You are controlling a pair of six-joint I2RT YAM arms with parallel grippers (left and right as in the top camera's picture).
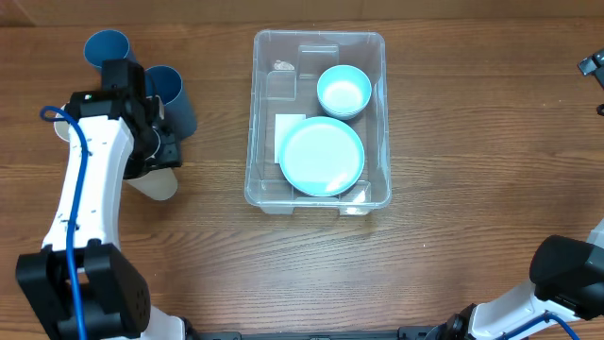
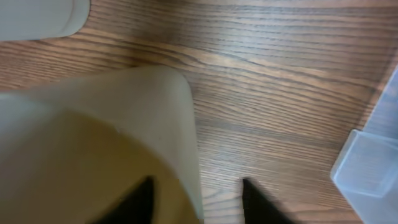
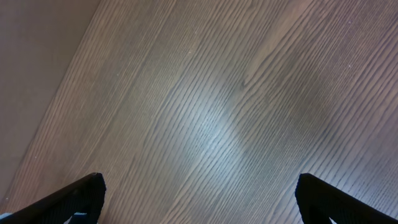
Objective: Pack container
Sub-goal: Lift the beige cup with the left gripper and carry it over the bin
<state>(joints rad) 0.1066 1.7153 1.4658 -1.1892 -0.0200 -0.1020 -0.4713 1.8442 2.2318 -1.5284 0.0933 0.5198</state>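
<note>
Wood table (image 1: pixel 453 142) bare right of container (image 1: pixel 255 113); left claw (image 2: pixel 196 202) parted astride cream cup (image 2: pixel 93 155) wall; right claw (image 3: pixel 199 193) wide, empty.

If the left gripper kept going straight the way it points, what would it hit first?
The cream cup. Its wall stands between the left gripper's open fingers, so the wall likely comes first, then the table beneath. Depth is hard to judge from this view.
</note>
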